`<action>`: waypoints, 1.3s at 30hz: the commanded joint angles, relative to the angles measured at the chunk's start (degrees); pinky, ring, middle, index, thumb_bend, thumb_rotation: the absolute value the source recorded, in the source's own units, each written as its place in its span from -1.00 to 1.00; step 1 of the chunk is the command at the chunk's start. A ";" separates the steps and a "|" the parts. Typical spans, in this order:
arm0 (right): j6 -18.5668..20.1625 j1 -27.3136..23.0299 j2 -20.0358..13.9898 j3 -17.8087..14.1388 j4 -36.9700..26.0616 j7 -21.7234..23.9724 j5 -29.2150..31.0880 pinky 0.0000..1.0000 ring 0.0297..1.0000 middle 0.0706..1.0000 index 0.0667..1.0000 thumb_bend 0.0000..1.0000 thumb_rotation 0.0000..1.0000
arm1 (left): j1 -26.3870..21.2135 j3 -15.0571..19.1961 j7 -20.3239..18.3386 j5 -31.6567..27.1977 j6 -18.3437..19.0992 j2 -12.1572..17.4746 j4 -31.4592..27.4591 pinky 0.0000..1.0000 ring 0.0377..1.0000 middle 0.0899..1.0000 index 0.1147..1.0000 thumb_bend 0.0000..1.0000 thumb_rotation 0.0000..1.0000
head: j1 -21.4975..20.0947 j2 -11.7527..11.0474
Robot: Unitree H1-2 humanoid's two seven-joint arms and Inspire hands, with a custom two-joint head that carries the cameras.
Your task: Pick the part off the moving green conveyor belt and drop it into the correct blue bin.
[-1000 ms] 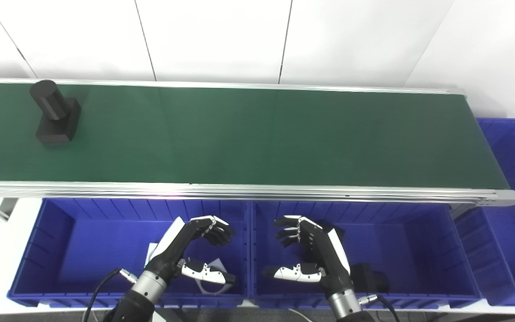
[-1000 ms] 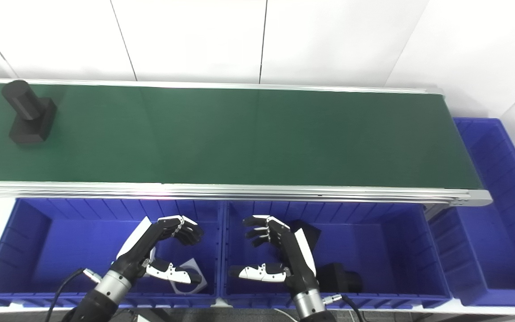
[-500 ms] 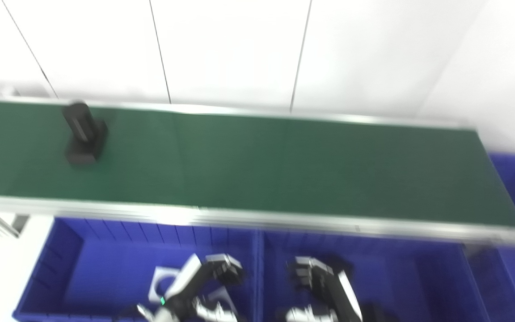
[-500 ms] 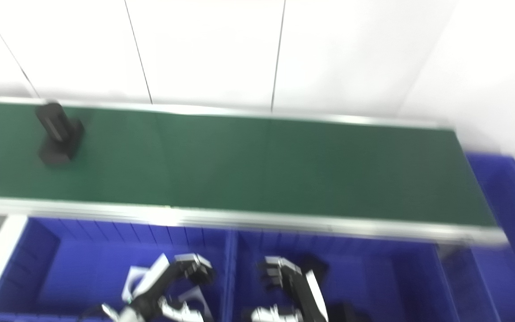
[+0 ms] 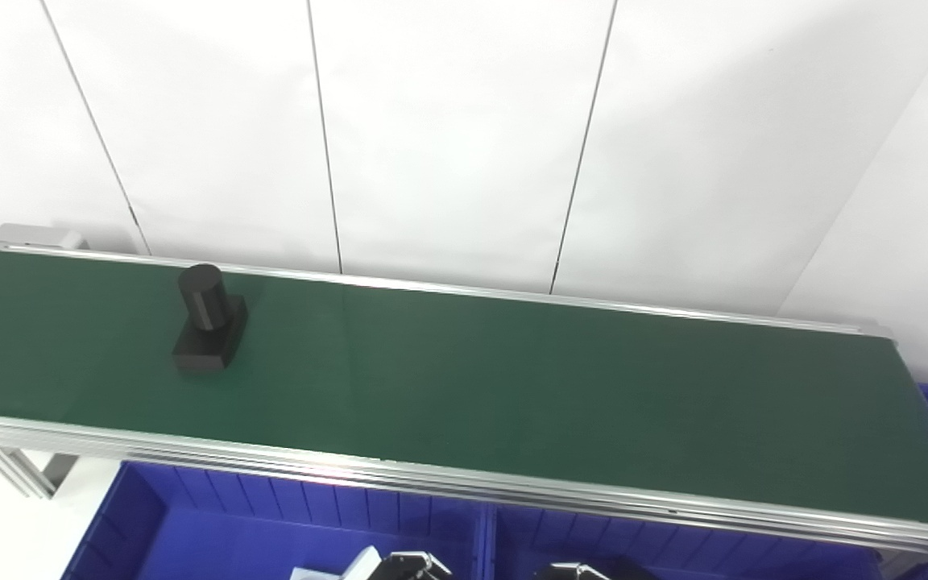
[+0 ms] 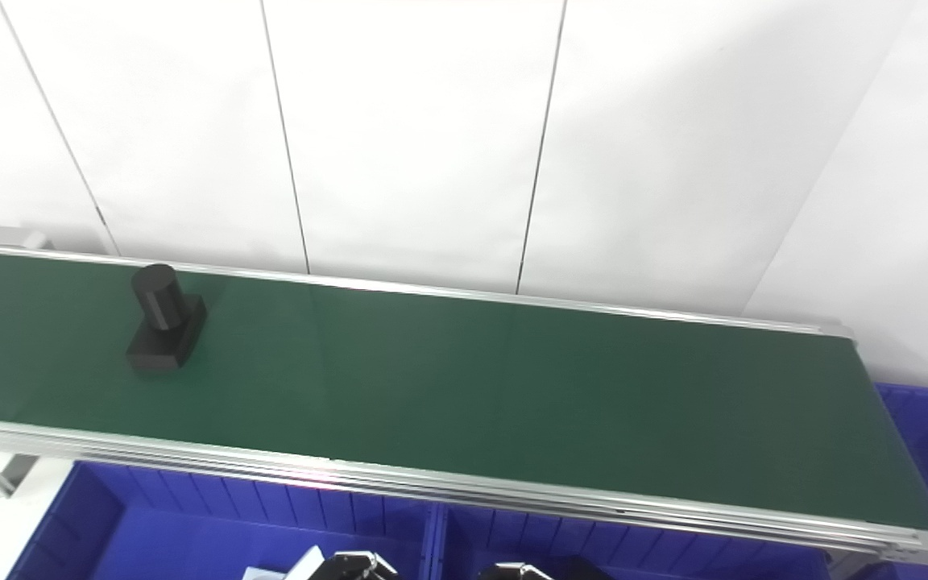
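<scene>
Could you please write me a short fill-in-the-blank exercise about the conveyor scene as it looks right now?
1. The black part stands on the ____ conveyor belt.
2. The part sits toward the ____ end of the belt in the picture.
3. The bins below the belt's near rail are ____ in colour.
4. The part is a cylinder standing on a ____ base.

Missing words: green; left; blue; rectangular

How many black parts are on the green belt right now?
1: a black part, a cylinder on a square base, stands near the left end of the green belt. Bin contents below are mostly out of frame.
</scene>
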 commanded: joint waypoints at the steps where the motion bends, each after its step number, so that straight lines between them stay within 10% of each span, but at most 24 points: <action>1: -2.95 -0.55 -0.21 -0.29 -1.01 0.87 1.35 0.02 0.22 0.32 0.18 0.67 -1.00 | -1.16 0.17 1.46 0.13 -2.20 -0.07 -0.42 0.00 0.06 0.01 0.05 0.83 -0.99 | 0.61 0.03; 20: -2.95 -0.55 -0.83 -1.30 -1.25 2.95 2.88 0.02 0.21 0.34 0.19 0.61 -1.00 | -1.67 0.09 1.71 0.53 -2.21 -1.28 0.93 0.02 0.08 0.03 0.06 0.86 -0.90 | 3.00 -0.54; 28: -2.95 1.22 1.48 -6.10 -11.99 12.77 10.28 -0.05 0.14 0.30 0.18 0.66 -0.97 | -2.60 -0.22 1.53 0.21 -2.18 -1.72 2.42 0.05 0.09 0.04 0.06 0.86 -0.90 | 3.17 -1.30; 39: 1.52 -2.68 3.28 -4.21 -29.68 18.88 22.84 -0.10 0.08 0.22 0.20 0.89 -0.81 | -3.60 -1.55 2.53 -1.44 -2.21 -1.82 3.71 0.04 0.06 0.01 0.03 0.86 -0.97 | 3.44 -1.87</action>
